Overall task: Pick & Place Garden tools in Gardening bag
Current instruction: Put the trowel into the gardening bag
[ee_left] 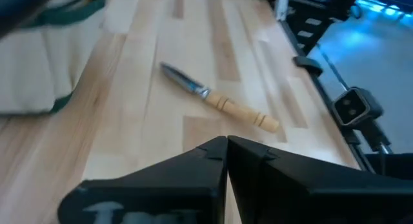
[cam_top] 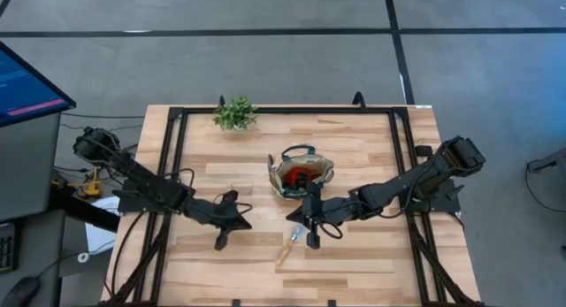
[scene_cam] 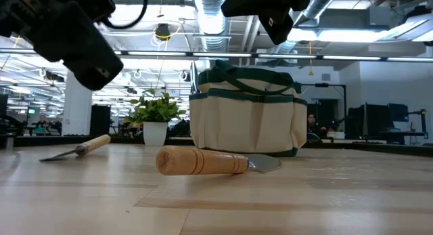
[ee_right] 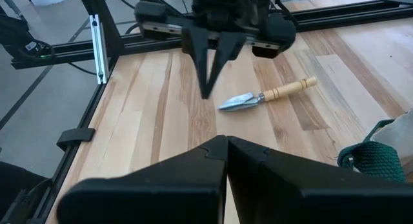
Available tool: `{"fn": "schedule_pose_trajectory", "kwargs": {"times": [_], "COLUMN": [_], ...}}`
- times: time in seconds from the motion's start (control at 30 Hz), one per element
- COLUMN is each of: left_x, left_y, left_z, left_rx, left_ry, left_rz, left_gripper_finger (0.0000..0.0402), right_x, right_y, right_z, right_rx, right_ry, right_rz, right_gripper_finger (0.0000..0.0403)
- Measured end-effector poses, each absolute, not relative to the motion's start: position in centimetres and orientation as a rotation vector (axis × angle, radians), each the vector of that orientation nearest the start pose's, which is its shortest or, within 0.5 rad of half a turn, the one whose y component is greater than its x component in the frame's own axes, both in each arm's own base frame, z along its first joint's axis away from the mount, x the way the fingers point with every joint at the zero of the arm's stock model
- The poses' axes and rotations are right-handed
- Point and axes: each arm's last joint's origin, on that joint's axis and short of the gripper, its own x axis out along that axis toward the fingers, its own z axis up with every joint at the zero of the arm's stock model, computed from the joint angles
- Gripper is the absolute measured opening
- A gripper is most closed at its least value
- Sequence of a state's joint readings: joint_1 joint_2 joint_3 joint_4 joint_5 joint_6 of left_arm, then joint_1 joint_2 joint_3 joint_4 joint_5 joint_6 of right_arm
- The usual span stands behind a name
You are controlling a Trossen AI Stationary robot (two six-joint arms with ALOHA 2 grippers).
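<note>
One trowel (cam_top: 287, 247) lies loose on the table (cam_top: 371, 254) between my closed, empty left gripper (cam_top: 221, 240) and right gripper (cam_top: 312, 240). Behind it stands the gardening bag (cam_top: 301, 172), the potted plant (cam_top: 235, 113) well apart.

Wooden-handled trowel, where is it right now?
In the high view the trowel lies flat on the table, just front of the gardening bag, beside the right tool, untouched.

I had even, bright overhead light on the pale wooden bench (cam_top: 354, 165), with only soft shadows under the arms. From table height, ceiling strip lights glared white and the near wooden-handled trowel (scene_cam: 203, 161) looked soft. The left wrist picture was blurred, with blue glow at one corner.
</note>
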State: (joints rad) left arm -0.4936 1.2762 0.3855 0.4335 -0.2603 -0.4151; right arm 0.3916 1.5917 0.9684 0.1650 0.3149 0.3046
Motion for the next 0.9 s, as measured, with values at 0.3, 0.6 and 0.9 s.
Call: {"fn": "schedule_pose_trajectory", "kwargs": {"times": [0.3, 0.6, 0.9], "left_x": [20.2, 18.9, 18.5], "left_y": [-10.4, -9.7, -9.5], "left_z": [17.8, 21.1, 21.8], "left_rx": [-0.167, -0.188, -0.119], "left_ry": [0.362, 0.208, 0.172], "left_rz": [-0.194, -0.222, -0.233], "left_gripper_finger": [0.0002, 0.0002, 0.0002], "right_x": [32.4, 32.5, 32.6], "right_y": [11.8, 11.7, 11.4], "right_z": [23.1, 23.1, 23.1], "right_rx": [0.144, 0.144, 0.121], "right_ry": [0.436, 0.438, 0.435], "right_rz": [-0.007, -0.011, -0.012], "right_gripper_finger": [0.0, 0.0, 0.0]}}
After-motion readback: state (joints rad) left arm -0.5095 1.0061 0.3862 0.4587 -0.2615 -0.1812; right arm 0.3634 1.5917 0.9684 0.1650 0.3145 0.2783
